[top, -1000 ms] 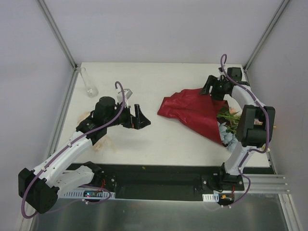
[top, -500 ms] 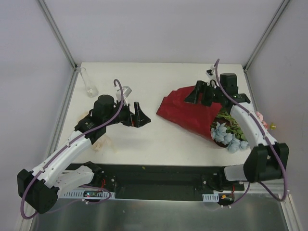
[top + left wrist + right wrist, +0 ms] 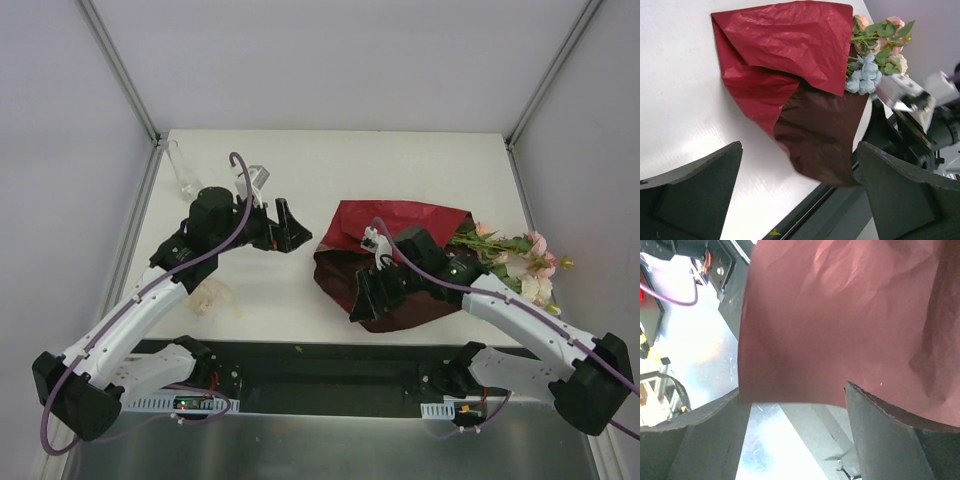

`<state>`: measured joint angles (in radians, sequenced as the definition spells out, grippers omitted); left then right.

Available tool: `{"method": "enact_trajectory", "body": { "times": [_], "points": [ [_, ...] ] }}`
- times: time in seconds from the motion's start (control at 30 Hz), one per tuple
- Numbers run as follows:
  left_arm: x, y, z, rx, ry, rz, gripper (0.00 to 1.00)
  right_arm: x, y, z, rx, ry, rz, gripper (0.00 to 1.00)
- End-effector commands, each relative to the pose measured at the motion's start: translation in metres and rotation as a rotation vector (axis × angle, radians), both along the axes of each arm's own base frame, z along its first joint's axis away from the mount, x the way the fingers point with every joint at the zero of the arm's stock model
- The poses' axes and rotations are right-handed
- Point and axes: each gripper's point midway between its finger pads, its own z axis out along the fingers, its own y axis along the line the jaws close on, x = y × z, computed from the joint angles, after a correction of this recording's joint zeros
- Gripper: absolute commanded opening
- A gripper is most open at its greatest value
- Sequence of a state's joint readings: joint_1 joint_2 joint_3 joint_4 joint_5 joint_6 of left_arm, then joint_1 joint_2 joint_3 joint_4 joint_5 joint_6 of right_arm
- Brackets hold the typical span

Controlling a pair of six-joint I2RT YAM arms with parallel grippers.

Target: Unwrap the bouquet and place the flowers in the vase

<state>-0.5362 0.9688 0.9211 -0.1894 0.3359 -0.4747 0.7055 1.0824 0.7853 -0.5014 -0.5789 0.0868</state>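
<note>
1. Nearest us, by the near edge of the tabletop [image 3: 400, 170], the right gripper [image 3: 368, 296] stands with its jaws wide apart. It is pushed up against the wrapping paper [image 3: 400, 225]. The sheet hangs in front of its fingers and, as far as we can see, is not pinched.
2. The paper is thin, dark red and finely creased, with a slight sheen. It lies as a loose, overlapping sheet rather than a cone, so we judge the unwrapping largely done.
3. To the left along the near edge, under the left arm, lies a pale crumpled scrap [image 3: 212, 295]. We cannot tell whether it is ribbon.
4. The flowers [image 3: 510, 255] lie by the right edge, touching the paper, with their heads towards that edge. They are soft pink, cream and pale blue blooms with green leaves. Their stems are mostly hidden.
5. Left of the paper and apart from it, the left gripper [image 3: 288, 226] is released and empty, and it points at the sheet.
6. In the far left corner the vase [image 3: 186, 172] stands upright and empty, well apart from the flowers. It is clear glass with a slim neck and a rounded base. We judge that placing the flowers in it is wholly left to do.
</note>
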Motion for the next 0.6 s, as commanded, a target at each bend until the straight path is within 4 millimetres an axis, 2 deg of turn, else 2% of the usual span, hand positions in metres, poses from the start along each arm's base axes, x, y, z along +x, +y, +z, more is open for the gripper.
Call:
{"method": "enact_trajectory", "body": {
  "times": [0.0,0.03,0.1,0.17,0.2,0.23,0.27,0.3,0.33,0.37,0.4,0.43,0.5,0.53,0.57],
  "points": [
    [0.006,-0.014,0.008,-0.023,0.037,-0.036,0.98,-0.009,-0.018,0.017,-0.07,-0.146,0.034,0.77],
    [0.008,-0.02,-0.003,-0.019,0.084,-0.055,0.98,-0.006,-0.023,0.024,-0.073,-0.208,0.035,0.77],
    [0.008,-0.032,-0.007,-0.038,0.128,-0.095,0.96,-0.001,-0.032,0.043,-0.072,-0.287,0.008,0.77],
    [0.007,-0.046,-0.022,-0.018,0.178,-0.142,0.94,0.017,-0.049,0.063,-0.092,-0.413,-0.106,0.81],
    [0.001,-0.057,-0.023,-0.012,0.179,-0.18,0.94,0.024,-0.059,0.065,-0.119,-0.433,-0.165,0.82],
    [0.001,-0.066,-0.036,0.017,0.199,-0.203,0.93,0.042,-0.079,0.068,-0.169,-0.471,-0.284,0.84],
    [-0.001,-0.073,-0.042,0.032,0.21,-0.219,0.93,0.051,-0.089,0.067,-0.195,-0.47,-0.348,0.84],
    [0.0,-0.081,-0.043,0.04,0.209,-0.237,0.91,0.057,-0.099,0.061,-0.228,-0.449,-0.401,0.84],
    [-0.006,-0.095,-0.059,0.067,0.248,-0.272,0.89,0.069,-0.111,0.051,-0.252,-0.377,-0.503,0.84],
    [-0.007,-0.1,-0.067,0.086,0.26,-0.276,0.88,0.074,-0.114,0.043,-0.256,-0.33,-0.536,0.84],
    [-0.008,-0.105,-0.075,0.107,0.266,-0.28,0.85,0.079,-0.113,0.031,-0.251,-0.281,-0.553,0.84],
    [-0.011,-0.109,-0.093,0.147,0.294,-0.286,0.82,0.083,-0.107,0.016,-0.237,-0.184,-0.551,0.81],
    [-0.01,-0.105,-0.12,0.201,0.331,-0.244,0.76,0.09,-0.099,0.001,-0.231,-0.123,-0.546,0.74],
    [-0.011,-0.103,-0.133,0.221,0.365,-0.224,0.71,0.086,-0.094,-0.018,-0.243,-0.061,-0.527,0.7],
    [-0.015,-0.098,-0.147,0.243,0.389,-0.214,0.67,0.088,-0.09,-0.025,-0.23,-0.033,-0.546,0.7]
  ]
}}
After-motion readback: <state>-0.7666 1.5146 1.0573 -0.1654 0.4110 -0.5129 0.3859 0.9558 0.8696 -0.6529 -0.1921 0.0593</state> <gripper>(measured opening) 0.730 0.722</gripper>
